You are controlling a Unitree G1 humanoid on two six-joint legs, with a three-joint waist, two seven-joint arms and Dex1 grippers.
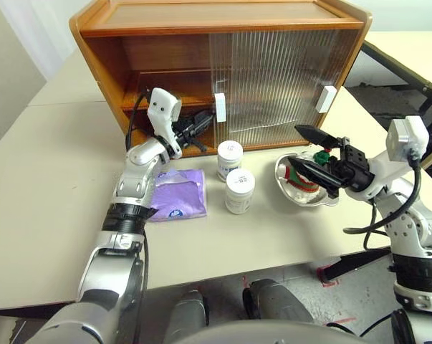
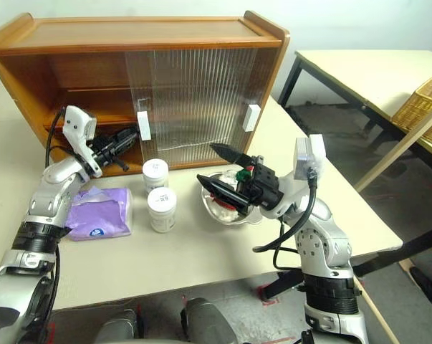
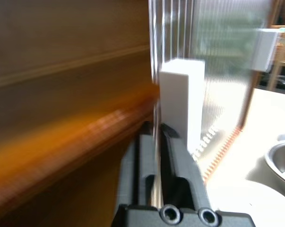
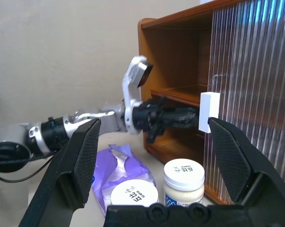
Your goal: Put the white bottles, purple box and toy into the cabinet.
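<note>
The wooden cabinet (image 1: 223,21) stands at the back of the table (image 1: 51,215), its left half open and both ribbed sliding doors drawn over to the right half. The left gripper (image 1: 205,123) reaches level to the edge of the left door, right beside its white handle (image 1: 220,107); in the left wrist view its two black fingers (image 3: 177,156) stand a little apart with the door's thin edge between them, just in front of the handle. The purple box (image 1: 178,193) lies on the table under the left forearm, and the two white bottles (image 1: 230,159) (image 1: 240,190) stand upright just beside it, in front of the doors. The right gripper (image 1: 310,152) hovers with its fingers spread wide over the steel bowl (image 1: 287,179), where the toy (image 1: 317,155) lies.
</note>
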